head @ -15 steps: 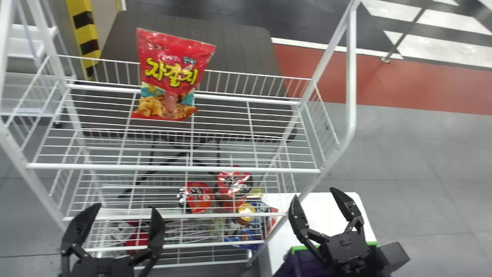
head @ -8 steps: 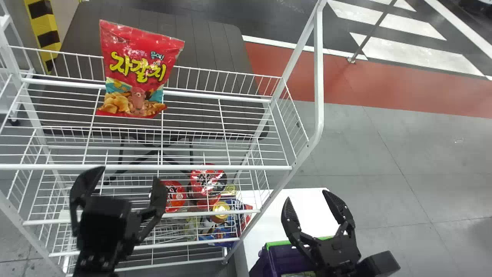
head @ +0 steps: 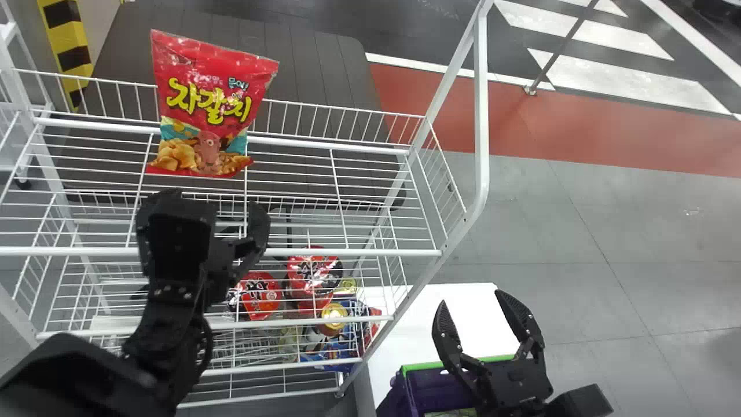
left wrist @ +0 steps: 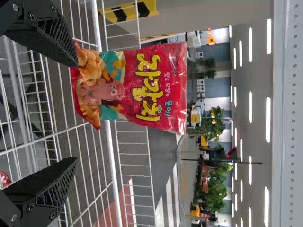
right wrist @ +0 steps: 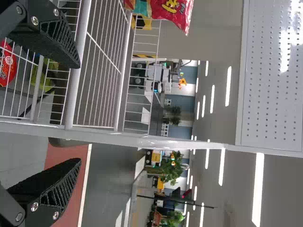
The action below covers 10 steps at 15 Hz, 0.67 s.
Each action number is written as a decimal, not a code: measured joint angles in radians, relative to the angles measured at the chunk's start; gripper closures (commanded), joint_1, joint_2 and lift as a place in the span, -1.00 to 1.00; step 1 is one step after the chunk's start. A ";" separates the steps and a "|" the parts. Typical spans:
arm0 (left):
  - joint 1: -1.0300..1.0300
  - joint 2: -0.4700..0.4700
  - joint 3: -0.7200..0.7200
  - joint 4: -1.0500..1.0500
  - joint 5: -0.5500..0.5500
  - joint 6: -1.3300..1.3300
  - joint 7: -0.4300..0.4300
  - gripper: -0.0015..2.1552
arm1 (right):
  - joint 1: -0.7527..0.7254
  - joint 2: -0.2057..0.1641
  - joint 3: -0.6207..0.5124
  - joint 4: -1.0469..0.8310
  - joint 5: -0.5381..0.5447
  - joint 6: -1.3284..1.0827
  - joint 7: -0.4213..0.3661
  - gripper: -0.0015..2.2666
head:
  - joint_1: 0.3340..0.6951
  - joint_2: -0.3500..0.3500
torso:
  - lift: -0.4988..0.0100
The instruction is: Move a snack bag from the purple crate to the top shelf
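Two black fingers are spread wide on the left gripper [left wrist: 76, 111], with nothing between them. It is at the middle left of the head view, near the bag. Past its tips, the red snack bag [head: 214, 104] stands on the top shelf [head: 347, 252], upper left of the frame, and seems to lean on the back rail [head: 330, 145]. So the job doesn't look done yet.

The bag should be light, soft and puffy, with a skin that may be slippery. A hard squeeze could crush what is inside or make it pop. If it needs a nudge, a gentle hold on both sides near the middle is best, so it won't flop.

Farther out, at the lower right, the right gripper [head: 470, 296] waits over the purple crate [head: 428, 391], fingers apart and holding nothing.
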 measured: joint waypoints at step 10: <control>-0.251 -0.098 -0.047 0.374 0.010 -0.098 0.136 -0.89 | 0.002 0.002 0.000 0.008 0.000 0.000 0.001 -0.89 | 1.00 -1.00 | 0.96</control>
